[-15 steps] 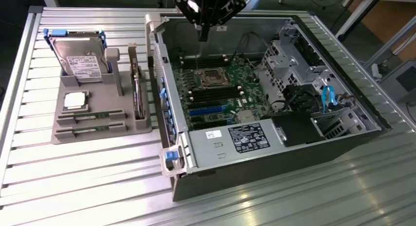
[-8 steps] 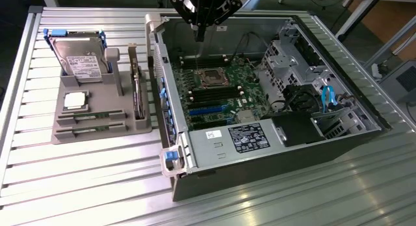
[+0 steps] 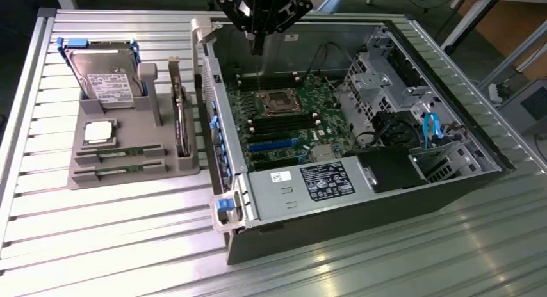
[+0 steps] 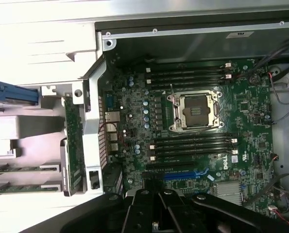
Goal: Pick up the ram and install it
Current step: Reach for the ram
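Two thin green ram sticks (image 3: 120,155) sat in the grey holder (image 3: 86,134); our black pincer (image 3: 256,47) hovered shut, empty, above the open computer case (image 3: 342,230), pick-up not yet begun.

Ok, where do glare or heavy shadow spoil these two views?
Exterior view: bright glare streaks the slatted metal table near the computer case, whose interior is readable. Wrist view: the parts tray is blown out almost white, paling the two ram sticks in it; the motherboard is evenly lit.
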Controlling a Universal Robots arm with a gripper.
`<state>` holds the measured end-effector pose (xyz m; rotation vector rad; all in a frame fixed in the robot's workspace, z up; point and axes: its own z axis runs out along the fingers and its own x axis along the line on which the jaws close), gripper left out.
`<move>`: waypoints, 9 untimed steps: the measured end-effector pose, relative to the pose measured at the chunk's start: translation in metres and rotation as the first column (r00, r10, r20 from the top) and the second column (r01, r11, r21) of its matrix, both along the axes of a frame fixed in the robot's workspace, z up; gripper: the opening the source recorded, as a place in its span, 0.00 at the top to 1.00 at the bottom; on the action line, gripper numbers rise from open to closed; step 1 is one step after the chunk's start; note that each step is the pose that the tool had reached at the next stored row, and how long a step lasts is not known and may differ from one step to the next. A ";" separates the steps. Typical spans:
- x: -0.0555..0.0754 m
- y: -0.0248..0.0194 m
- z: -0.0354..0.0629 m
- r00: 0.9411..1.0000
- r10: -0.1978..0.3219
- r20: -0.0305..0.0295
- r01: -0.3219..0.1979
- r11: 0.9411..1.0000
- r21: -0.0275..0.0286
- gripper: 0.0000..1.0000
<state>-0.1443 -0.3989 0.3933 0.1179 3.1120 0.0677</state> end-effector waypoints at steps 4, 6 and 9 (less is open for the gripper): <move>-0.004 0.0000 0.0000 1.000 0.000 0.000 0.000 1.000 0.000 0.90; -0.005 0.0000 0.0000 1.000 0.000 0.000 0.000 1.000 0.000 0.90; -0.008 0.0000 0.0000 1.000 0.000 0.000 0.000 1.000 0.000 0.90</move>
